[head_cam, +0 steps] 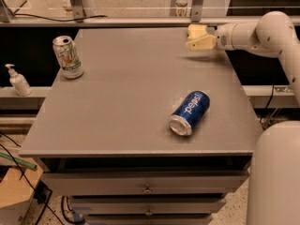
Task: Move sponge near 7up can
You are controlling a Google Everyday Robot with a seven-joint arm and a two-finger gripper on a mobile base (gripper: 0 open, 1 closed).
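Note:
The 7up can [68,57] stands upright at the far left of the grey table [122,102], silver-white with green markings. My gripper is above the far right part of the table, well to the right of the can. The gripper is open, and the white arm [253,32] reaches in from the right.
A blue Pepsi can [190,112] lies on its side at the front right of the table. A small pump bottle [18,80] stands on a ledge left of the table. Drawers [145,184] are below the front edge. A rail [140,20] runs behind the table.

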